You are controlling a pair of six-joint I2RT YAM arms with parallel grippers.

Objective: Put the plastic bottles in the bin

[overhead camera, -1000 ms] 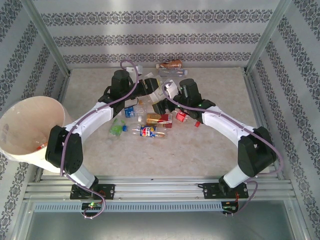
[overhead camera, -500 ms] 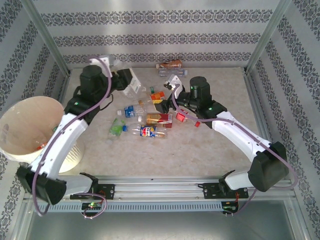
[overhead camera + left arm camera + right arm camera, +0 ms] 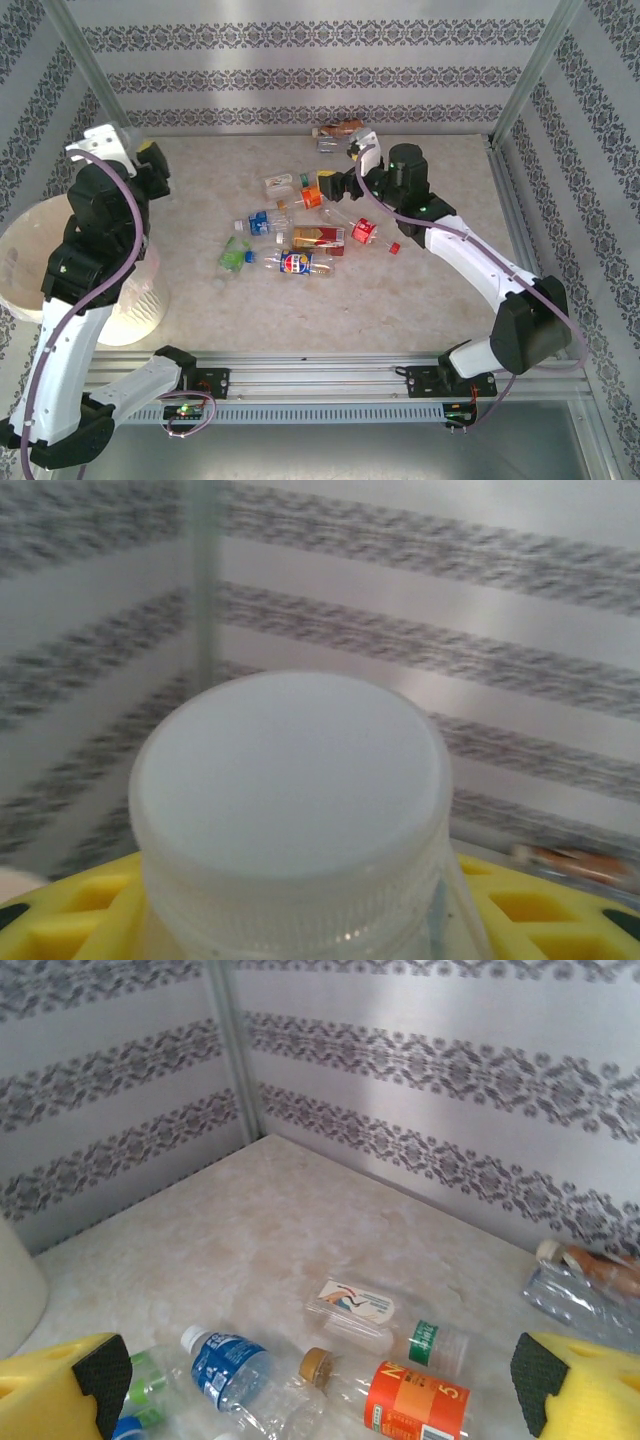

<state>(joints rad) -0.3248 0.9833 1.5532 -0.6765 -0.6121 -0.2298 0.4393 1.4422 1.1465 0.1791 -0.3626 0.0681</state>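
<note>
- Step in hand: carry-to-bin. Left gripper [image 3: 128, 152] is raised high at 10 o'clock of the table, clamped on a white-capped bottle [image 3: 290, 780]. In the left wrist view the cap sits between the yellow fingers [image 3: 70, 915].
- The bin [image 3: 145, 300] stands at 8 o'clock, at the table's left edge. From overhead the left gripper reads just past the bin's far rim. Cannot tell whether it is squarely over the mouth.
- Right gripper [image 3: 345, 165] has its jaws spread wide and holds nothing. It hangs at 1 o'clock of the bottle cluster [image 3: 300, 235].
- Right wrist view, between the jaws: white-label bottle [image 3: 365, 1305], blue-label bottle [image 3: 225, 1365], orange-label bottle [image 3: 415, 1400].
- One brown-label bottle [image 3: 340, 128] lies apart at 12 o'clock, against the back wall.
- Judged progress: early. Most of the bottles lie on the table.
- Next move calls for the left gripper to be centred over the bin mouth and then opened. The right needs to descend onto one bottle, its jaws across the body. Crushed clear plastic may slip or roll.
- Surface: table [image 3: 430, 310], pale beige, marbled and matte.
- Room: walls [image 3: 320, 70] papered with grey damask bands, aluminium posts [image 3: 95, 75] at the corners, a slotted rail [image 3: 320, 370] along the near edge.
</note>
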